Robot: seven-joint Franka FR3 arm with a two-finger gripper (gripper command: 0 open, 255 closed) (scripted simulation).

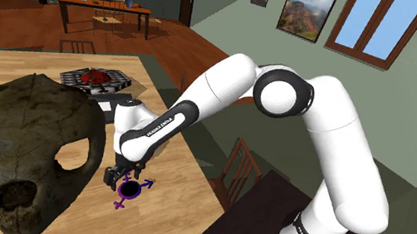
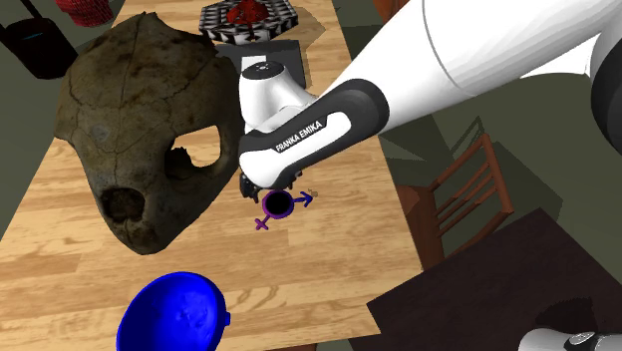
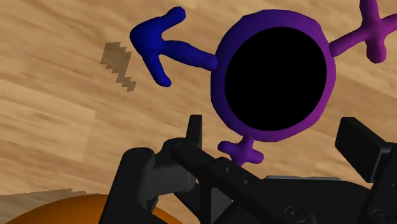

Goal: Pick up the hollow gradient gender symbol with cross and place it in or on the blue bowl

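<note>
The hollow gender symbol (image 1: 131,191) (image 2: 279,206) lies flat on the wooden table (image 1: 163,219). It is a purple ring (image 3: 277,73) with a blue arrow (image 3: 162,44) and purple cross arms. My black gripper (image 1: 124,177) (image 2: 261,189) (image 3: 277,137) hangs low right beside it and is open. Its fingers (image 3: 194,130) stand apart on either side of the ring's near edge without touching it. The blue bowl (image 2: 177,314) sits near the table's front edge in the second exterior view, well apart from the symbol.
A big brown skull-like object (image 1: 22,144) (image 2: 140,130) stands close beside the gripper. A black-and-white tray (image 1: 96,79) (image 2: 246,18) with something red lies farther back. A wooden chair (image 2: 459,194) stands off the table's edge. An orange rounded shape (image 3: 83,210) shows near the fingers.
</note>
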